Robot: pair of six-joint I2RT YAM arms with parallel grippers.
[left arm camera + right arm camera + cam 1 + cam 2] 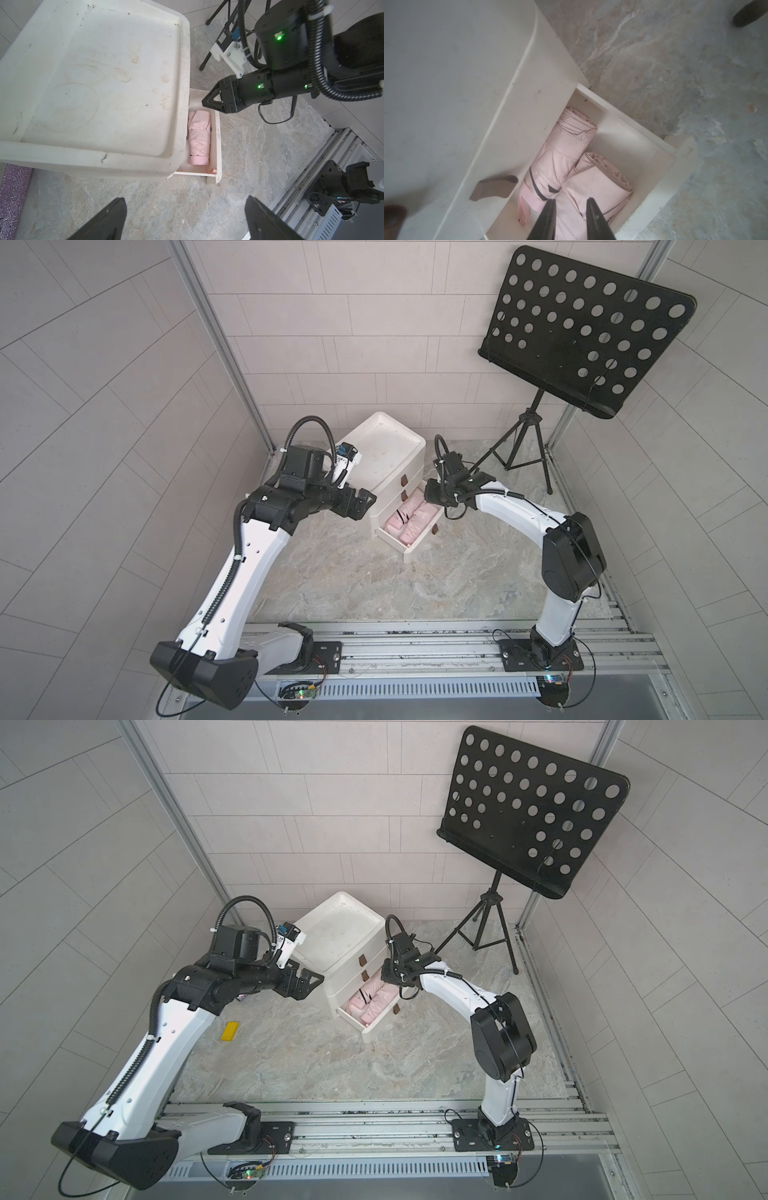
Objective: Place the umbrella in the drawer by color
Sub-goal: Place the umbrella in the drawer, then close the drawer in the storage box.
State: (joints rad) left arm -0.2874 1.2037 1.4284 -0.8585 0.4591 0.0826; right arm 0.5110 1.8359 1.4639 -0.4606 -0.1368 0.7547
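Right gripper [571, 200] narrowly parted, empty, over two pink umbrellas [566, 149] in bottom drawer [654, 187]; left gripper [186, 199] spread.

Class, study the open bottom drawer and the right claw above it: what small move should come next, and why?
Probably raise the right claw clear of the bottom drawer. Both pink umbrellas already lie inside, side by side, and the claw holds nothing, so it only blocks shutting the drawer.

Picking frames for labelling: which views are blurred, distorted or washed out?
Both top views: sharp, though wide-angle bends the grey wall tiles. Right wrist view: soft, brown drawer handle blurred. Left wrist view: crisp on the pink folded umbrella.
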